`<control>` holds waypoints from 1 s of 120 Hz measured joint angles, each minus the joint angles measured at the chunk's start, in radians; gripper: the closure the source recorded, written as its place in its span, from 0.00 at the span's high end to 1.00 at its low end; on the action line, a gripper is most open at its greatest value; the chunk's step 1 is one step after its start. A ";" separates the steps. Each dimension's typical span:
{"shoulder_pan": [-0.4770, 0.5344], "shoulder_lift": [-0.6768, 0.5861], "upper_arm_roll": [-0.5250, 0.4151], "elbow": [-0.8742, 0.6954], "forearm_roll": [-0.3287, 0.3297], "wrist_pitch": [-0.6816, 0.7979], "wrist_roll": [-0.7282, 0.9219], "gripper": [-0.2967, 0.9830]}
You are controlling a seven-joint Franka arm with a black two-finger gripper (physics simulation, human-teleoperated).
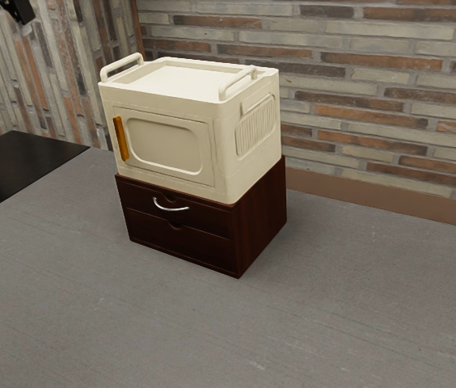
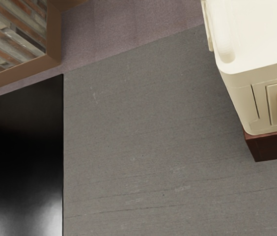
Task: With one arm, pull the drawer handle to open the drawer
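Observation:
At the exterior view's upper left corner, part of my black gripper hangs high, well away from the dark brown drawer unit. A curved silver handle sits on the front of its upper drawer. Both the upper and the lower drawer are flush with the unit, so they stand closed. In the wrist view a corner of the drawer unit appears beneath the cream cabinet, its silver handle out of sight there.
A cream cabinet with an amber door handle rests on top of the drawer unit. Grey tabletop surrounds the unit. A black surface adjoins the table at the exterior view's left, and a brick wall rises behind.

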 joint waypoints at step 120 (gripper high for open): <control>-0.161 -0.608 -0.184 -0.994 0.185 0.186 0.283 0.77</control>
